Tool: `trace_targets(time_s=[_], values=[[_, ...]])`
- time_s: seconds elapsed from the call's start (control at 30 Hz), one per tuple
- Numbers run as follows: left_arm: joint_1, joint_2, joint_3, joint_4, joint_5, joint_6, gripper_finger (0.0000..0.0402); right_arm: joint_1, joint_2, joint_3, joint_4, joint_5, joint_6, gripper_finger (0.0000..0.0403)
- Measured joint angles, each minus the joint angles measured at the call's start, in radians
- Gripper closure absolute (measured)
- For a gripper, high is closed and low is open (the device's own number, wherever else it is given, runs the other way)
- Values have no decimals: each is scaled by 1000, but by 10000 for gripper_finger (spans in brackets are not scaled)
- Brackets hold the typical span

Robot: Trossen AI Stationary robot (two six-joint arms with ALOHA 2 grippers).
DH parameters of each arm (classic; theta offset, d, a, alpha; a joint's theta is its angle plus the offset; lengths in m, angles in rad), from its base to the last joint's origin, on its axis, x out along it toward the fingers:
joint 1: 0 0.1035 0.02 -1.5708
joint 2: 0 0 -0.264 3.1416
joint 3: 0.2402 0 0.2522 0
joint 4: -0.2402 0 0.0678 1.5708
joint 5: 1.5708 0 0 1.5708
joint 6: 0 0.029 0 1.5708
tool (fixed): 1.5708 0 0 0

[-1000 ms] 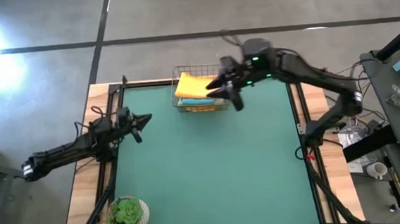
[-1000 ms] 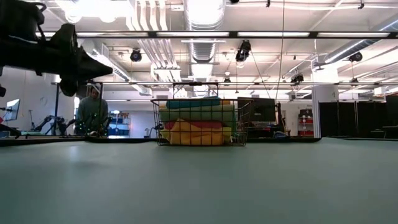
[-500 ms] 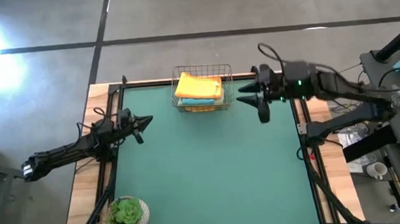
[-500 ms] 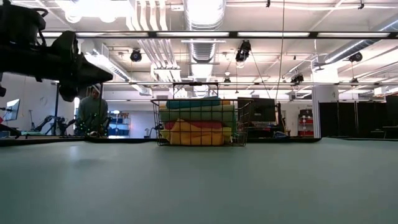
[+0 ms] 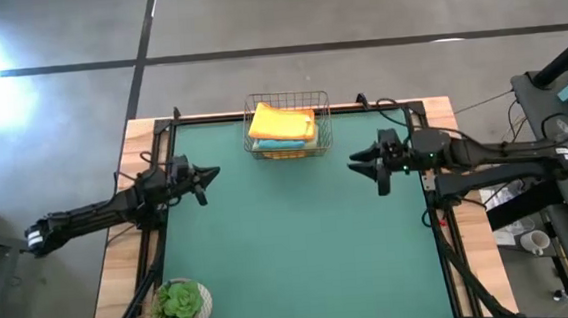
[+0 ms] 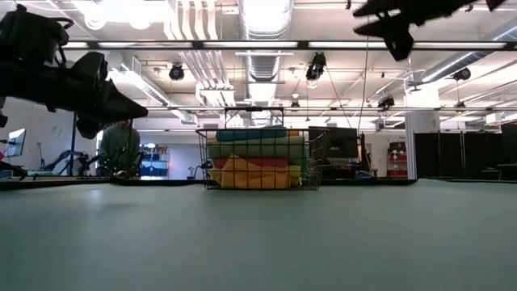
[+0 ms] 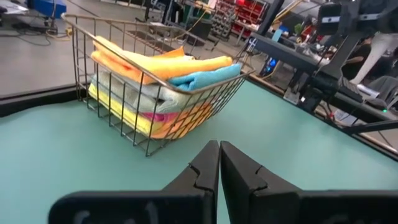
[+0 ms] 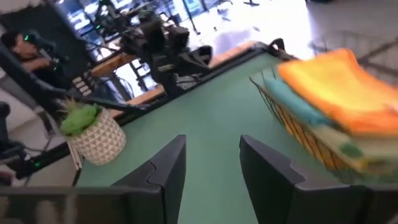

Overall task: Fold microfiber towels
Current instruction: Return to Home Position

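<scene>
The microfiber towels (image 5: pixel 283 127) lie folded and stacked in a wire basket (image 5: pixel 324 126) at the mat's far edge, an orange one on top, teal, sage, pink and yellow below; the stack also shows in the low view (image 6: pixel 256 158) and the left wrist view (image 7: pixel 163 73). My left gripper (image 5: pixel 208 172) is shut and empty above the mat's left edge, pointing toward the basket. My right gripper (image 5: pixel 367 163) is open and empty above the mat's right side, right of the basket; its fingers stand apart in the right wrist view (image 8: pixel 211 165).
A potted plant in a white pot (image 5: pixel 181 305) stands at the table's near left corner. The dark-green mat (image 5: pixel 300 248) covers the table between the arms. A person (image 6: pixel 119 148) stands in the room beyond the far edge.
My right gripper has drawn back from over the basket toward the table's right edge and a little toward the near edge, empty. The stacked towels stay in the basket. My left arm sinks slowly.
</scene>
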Motion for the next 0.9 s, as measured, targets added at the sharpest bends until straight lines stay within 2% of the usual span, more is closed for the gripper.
trace_targets(time_s=[0.27, 0.53, 0.83, 0.9], values=[[0, 47, -1, 0, 0, -1, 402, 0, -216, -224, 41, 115, 118, 264], [0, 83, -2, 0, 0, -2, 402, 0, -388, -403, 146, 114, 129, 273], [0, 112, -2, 0, 0, -3, 402, 0, -585, -577, 165, 103, 151, 273], [0, 119, -2, 1, 0, -3, 402, 0, -626, -611, 156, 71, 133, 273]])
